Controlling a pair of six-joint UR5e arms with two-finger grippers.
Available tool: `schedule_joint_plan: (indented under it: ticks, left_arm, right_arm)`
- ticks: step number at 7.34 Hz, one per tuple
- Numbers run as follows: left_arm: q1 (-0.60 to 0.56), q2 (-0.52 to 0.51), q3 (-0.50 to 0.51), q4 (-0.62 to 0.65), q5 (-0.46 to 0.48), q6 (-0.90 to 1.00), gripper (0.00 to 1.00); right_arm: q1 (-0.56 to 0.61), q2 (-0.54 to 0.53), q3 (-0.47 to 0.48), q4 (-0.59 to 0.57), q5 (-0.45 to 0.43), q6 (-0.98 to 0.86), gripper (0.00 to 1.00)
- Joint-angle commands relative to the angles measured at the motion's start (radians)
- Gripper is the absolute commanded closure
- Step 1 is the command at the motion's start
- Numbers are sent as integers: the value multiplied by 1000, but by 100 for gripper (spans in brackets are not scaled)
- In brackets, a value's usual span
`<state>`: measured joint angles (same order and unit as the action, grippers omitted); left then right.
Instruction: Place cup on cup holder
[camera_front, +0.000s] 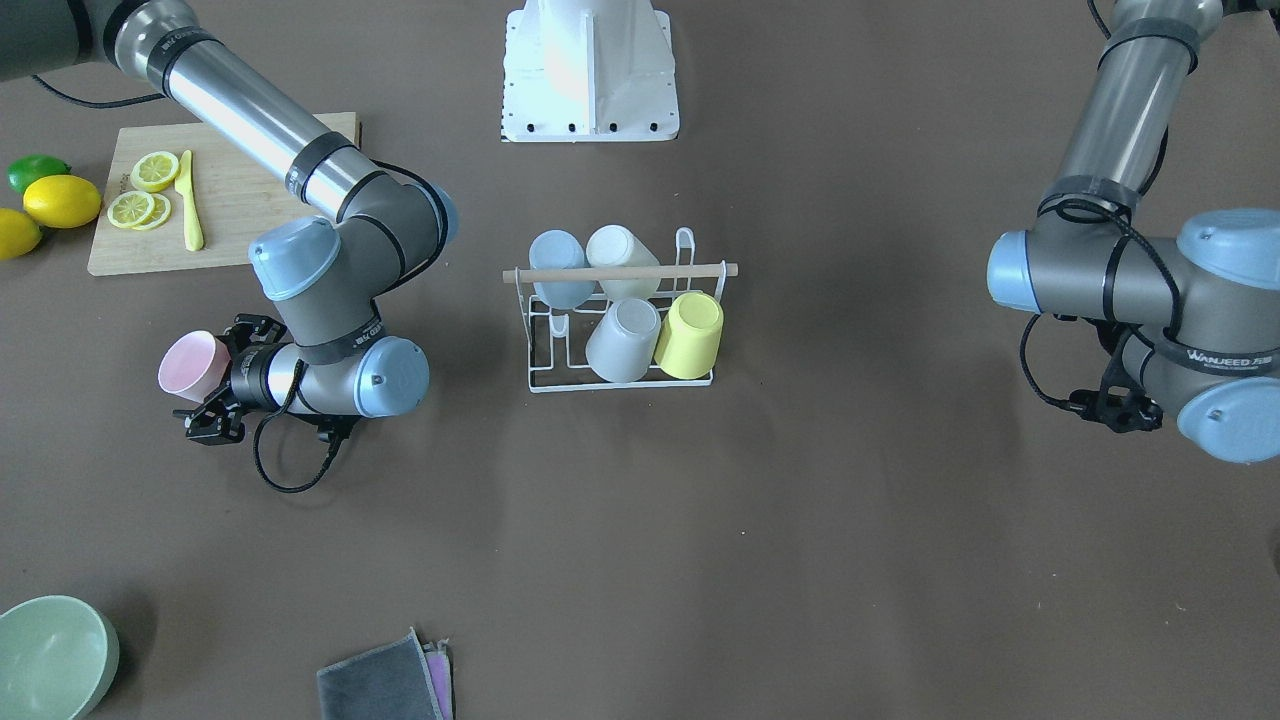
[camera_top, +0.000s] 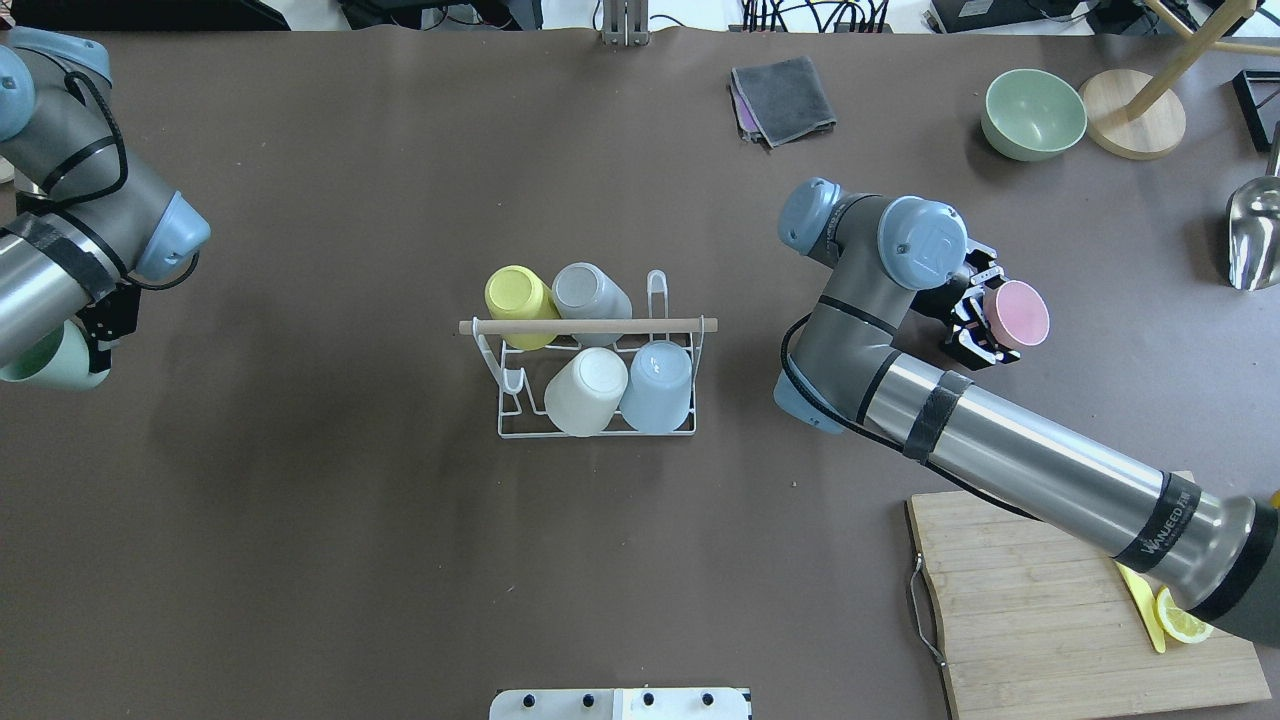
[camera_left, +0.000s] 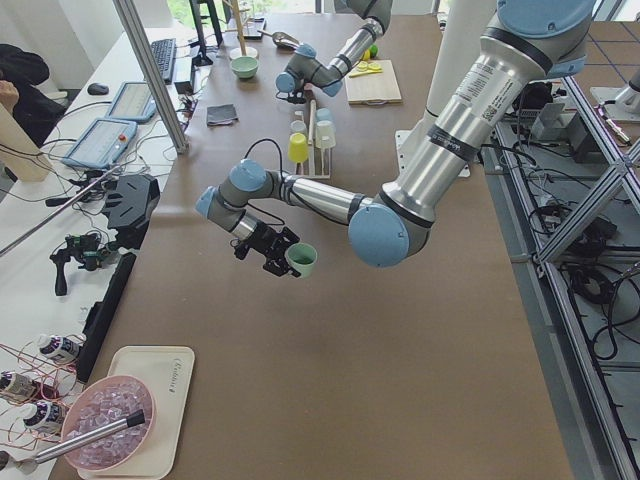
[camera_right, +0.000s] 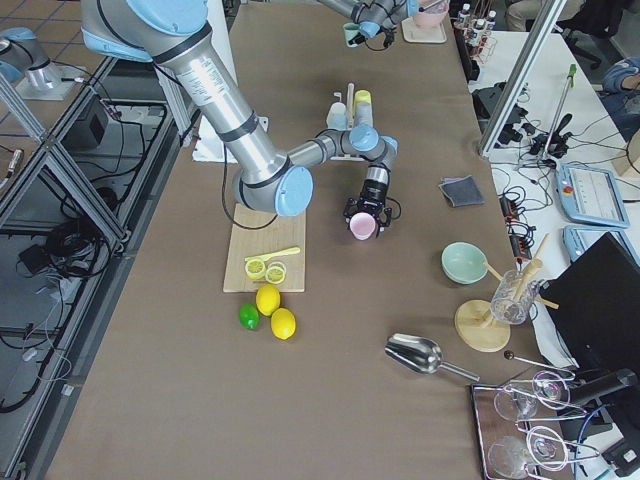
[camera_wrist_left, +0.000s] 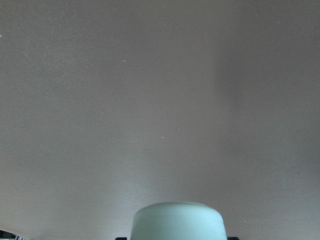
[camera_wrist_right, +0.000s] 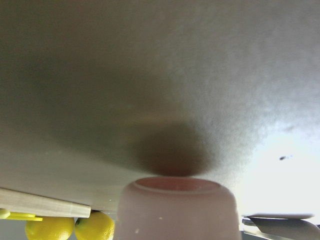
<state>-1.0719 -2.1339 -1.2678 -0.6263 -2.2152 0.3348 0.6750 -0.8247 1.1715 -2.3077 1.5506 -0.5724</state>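
The cup holder (camera_top: 500, 402), a white wire rack with a wooden rod (camera_front: 620, 271) across its top, stands mid-table. It holds a yellow, a grey, a cream and a light blue cup on its prongs. My right gripper (camera_top: 985, 320) is open around a pink cup (camera_top: 1018, 314), lying on its side on the table to the right of the rack. It also shows in the front view (camera_front: 193, 365) and the right wrist view (camera_wrist_right: 177, 207). My left gripper (camera_top: 80, 348) is shut on a pale green cup (camera_top: 45, 362) at the far left, also seen from the left (camera_left: 301, 260).
A cutting board (camera_front: 235, 215) with lemon slices and a yellow knife lies behind my right arm, with lemons (camera_front: 60, 200) and a lime beside it. A green bowl (camera_top: 1033, 112), a folded grey cloth (camera_top: 783, 97), a wooden stand (camera_top: 1132, 125) and a metal scoop (camera_top: 1255, 235) sit far right.
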Motion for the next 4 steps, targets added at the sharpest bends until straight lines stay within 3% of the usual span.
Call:
schedule_joint_plan:
  ticks: [1,4]
  left_arm:
    - [-13,22,-82,-1,22,-73,100]
    - [-20,73,-232,-77,55,-164,100]
  right_arm:
    - [0,-2,1,1,2,0,4]
    - [0,-2,1,2,3,0,3]
